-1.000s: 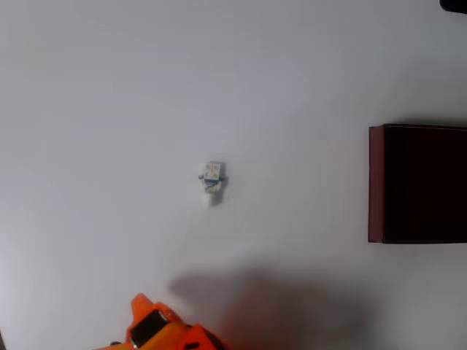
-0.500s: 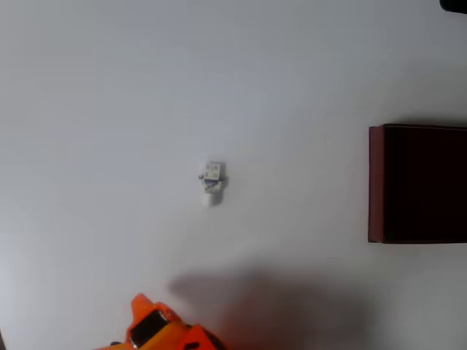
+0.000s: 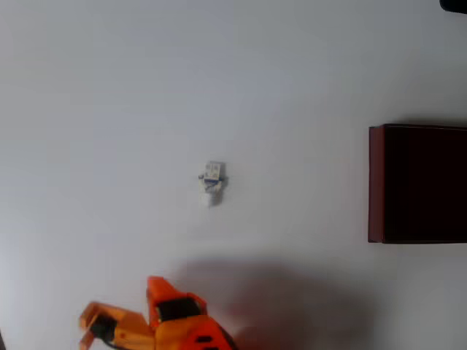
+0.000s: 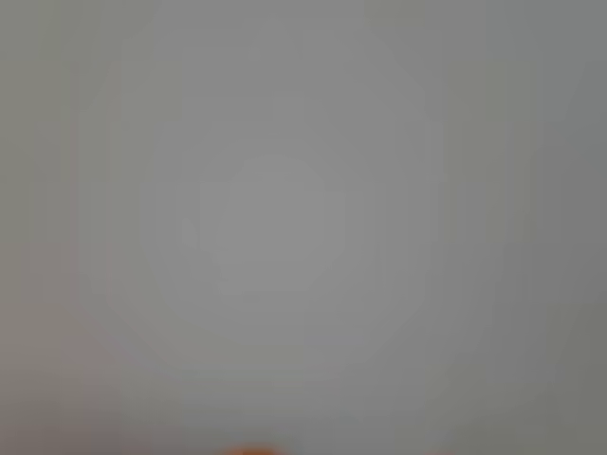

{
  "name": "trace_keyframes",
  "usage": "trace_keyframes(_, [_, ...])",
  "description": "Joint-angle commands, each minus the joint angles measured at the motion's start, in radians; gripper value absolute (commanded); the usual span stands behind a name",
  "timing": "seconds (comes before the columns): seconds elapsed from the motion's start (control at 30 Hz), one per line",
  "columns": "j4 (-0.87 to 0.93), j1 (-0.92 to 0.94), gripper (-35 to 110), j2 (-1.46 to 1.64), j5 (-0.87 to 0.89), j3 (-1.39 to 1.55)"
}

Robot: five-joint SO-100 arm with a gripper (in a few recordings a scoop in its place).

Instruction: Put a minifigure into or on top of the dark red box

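Overhead view: orange gripper (image 3: 120,321) low at the bottom edge, left of centre, over bare table (image 3: 109,109). Looks parted and empty, one finger (image 3: 93,324) splayed out to the left. Wrist view is a grey blur, no help. Above it, well apart, the figure (image 3: 212,181) lies alone mid-table. Far right, the box (image 3: 417,183), dark interior showing, cut by the frame edge. Risks, as I judge them: figure is tiny and pale, so a slightly off descent could nudge or flick it away; a weak pinch may drop it on the long carry to the box.
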Motion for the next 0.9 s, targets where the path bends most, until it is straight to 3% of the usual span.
trace_keyframes(0.0, [0.054, 0.081, 8, -0.026, 0.230, -0.083])
trace_keyframes(0.27, [0.078, 0.295, 13, -0.087, 0.598, -0.167])
trace_keyframes(0.6, [-0.063, 0.353, 16, -0.670, 1.011, -0.367])
trace_keyframes(0.87, [-0.281, 0.328, 17, -1.040, 1.131, -0.500])
